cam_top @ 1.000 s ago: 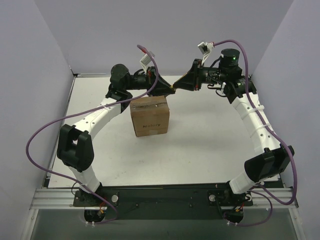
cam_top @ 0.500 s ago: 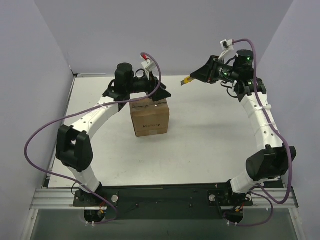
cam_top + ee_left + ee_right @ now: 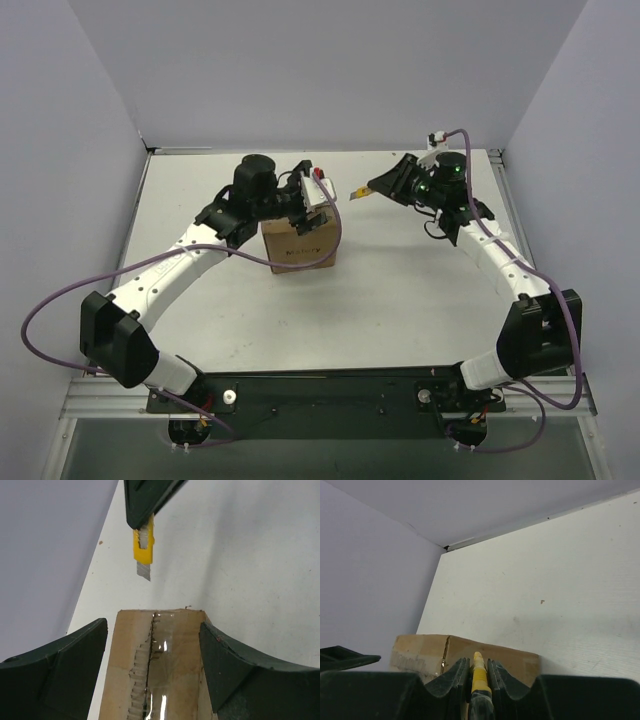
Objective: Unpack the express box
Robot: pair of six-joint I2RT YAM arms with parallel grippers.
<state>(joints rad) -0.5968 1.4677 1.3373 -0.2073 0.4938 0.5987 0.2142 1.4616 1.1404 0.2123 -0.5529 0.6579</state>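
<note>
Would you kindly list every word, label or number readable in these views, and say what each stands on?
"Molory", roughly, letters blurred: dark print on the near side of the small brown cardboard box.
Faint print on that box's side, right wrist view: too blurred to read.
No text visible on the slim yellow utility knife.

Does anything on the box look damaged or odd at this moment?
Yes. The tape seam along the top of the express box looks wrinkled but still uncut, while the flaps lie flat. Nothing else stands out.
</note>
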